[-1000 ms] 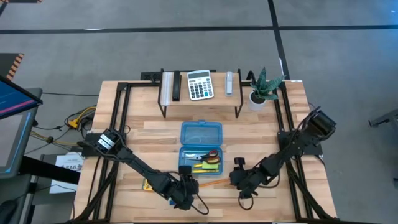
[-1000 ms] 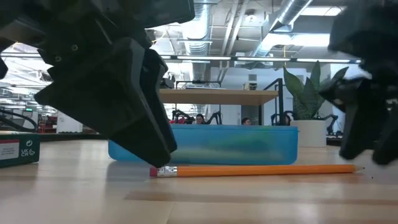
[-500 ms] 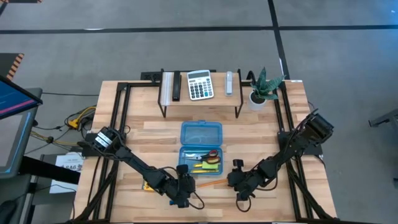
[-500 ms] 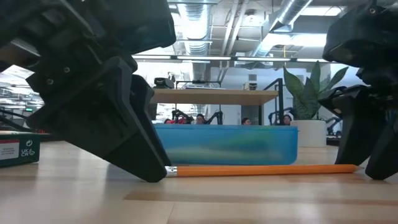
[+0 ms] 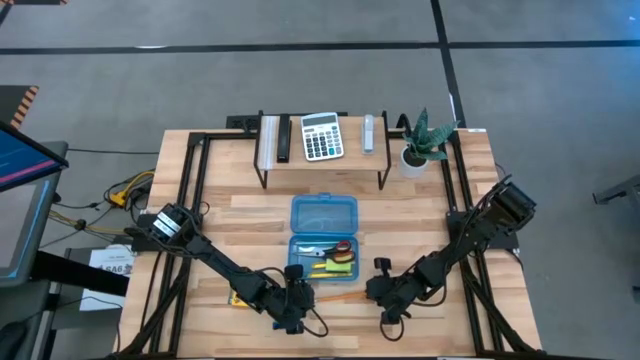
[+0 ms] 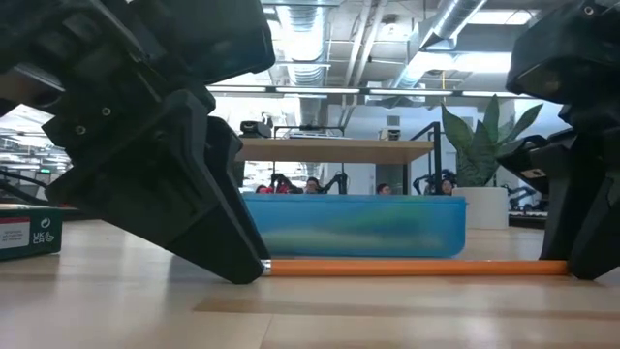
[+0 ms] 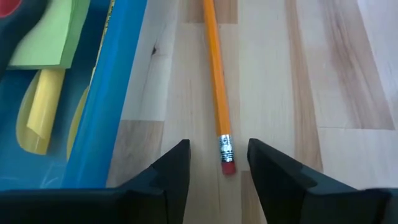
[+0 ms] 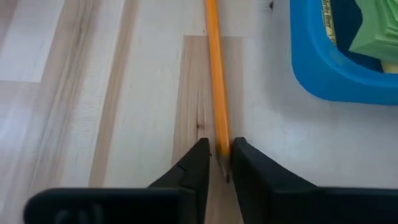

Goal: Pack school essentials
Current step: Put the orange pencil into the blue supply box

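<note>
Between closing fingers, pencil point(image 8: 214, 74) tip (right tool point(image 8: 216, 163)).

Light wood-plank table point(image 5: 250, 215) with black metal frame rails along left and right sides. Grey concrete floor point(image 5: 300, 80) around it, dark lines crossing it far and right. Far edge of table: raised wooden shelf point(image 5: 322, 158) on black legs; potted plant point(image 5: 420, 145) in white pot at its right. Monitor point(image 5: 25, 165) off the table's left, yellow cables point(image 5: 125, 190) near it. Low view: open ceiling with silver ducts point(image 6: 426, 29), strip lights, people seated far back.
</note>
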